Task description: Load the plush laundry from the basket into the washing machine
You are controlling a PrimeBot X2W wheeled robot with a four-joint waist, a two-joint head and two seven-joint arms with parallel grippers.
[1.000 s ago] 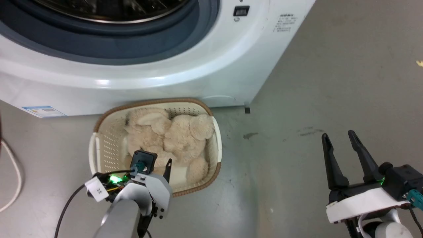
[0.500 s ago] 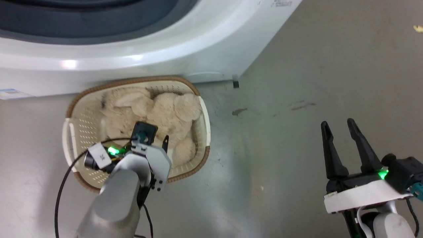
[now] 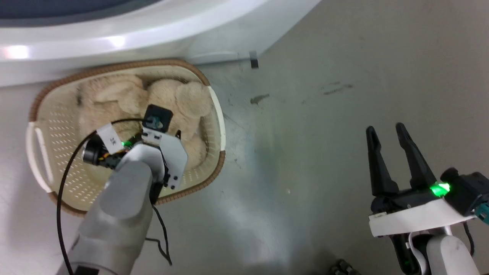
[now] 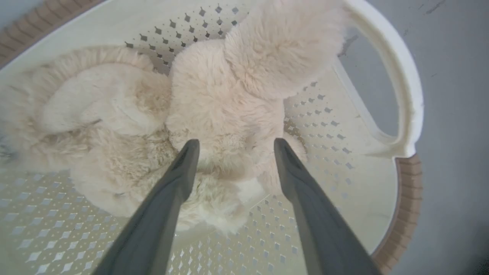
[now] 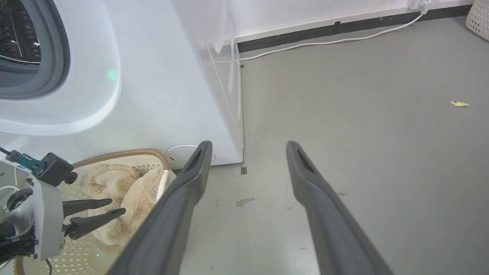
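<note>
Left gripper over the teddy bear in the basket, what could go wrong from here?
1. The left gripper is open astride one fluffy bulge of the teddy bear; closing may pinch only fur and slip.
2. The bear lies against the wall of the basket, so lifting could drag the basket along; the right gripper hangs open over the floor, not steadying it.

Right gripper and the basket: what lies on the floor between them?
Bare grey floor with a dark stain separates the right gripper from the basket, as the head view shows.
</note>
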